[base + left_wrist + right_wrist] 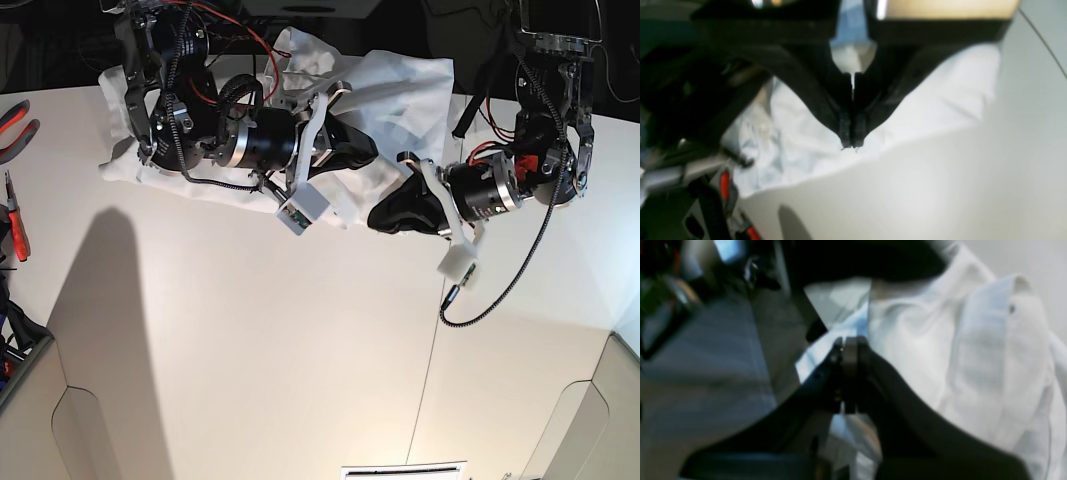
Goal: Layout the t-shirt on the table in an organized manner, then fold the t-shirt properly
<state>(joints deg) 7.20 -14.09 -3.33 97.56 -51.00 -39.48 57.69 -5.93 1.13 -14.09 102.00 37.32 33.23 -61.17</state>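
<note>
We see both tools clenched: left tool (852,144) pinching the t-shirt (400,85) on the desk (250,350)

A dim workspace lit from above

Beyond the far edge of the bright white surface everything falls into darkness, with tangled red and black cables (215,20) hanging there. Red-handled pliers (15,120) lie at the left margin. A broad soft shadow (110,330) spreads across the lit area, and pale rounded panels (575,430) sit in the near corners.
</note>
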